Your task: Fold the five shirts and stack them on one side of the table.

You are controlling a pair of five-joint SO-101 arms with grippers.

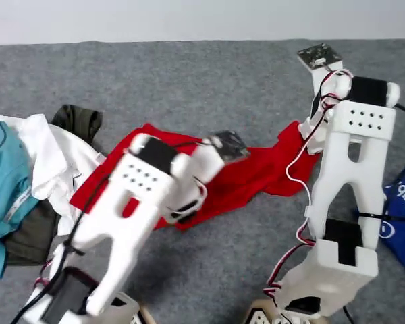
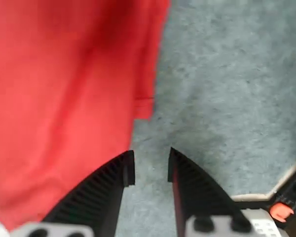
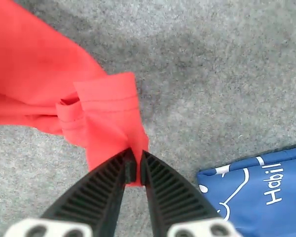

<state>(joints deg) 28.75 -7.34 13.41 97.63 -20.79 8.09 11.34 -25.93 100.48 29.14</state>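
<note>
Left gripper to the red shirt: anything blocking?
Nothing visible. The open left gripper hovers over the grey felt table cover, right beside the red cloth shirt's edge. The right gripper is shut on its sleeve.

white printed lettering beside a white outline drawing on the blue shirt (image 3: 256, 197), only partly in view

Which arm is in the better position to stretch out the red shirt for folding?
Right, probably. The right gripper is shut on the red shirt at a hemmed end and could pull at once. The left gripper is open over the table beside the shirt, holding nothing.
</note>
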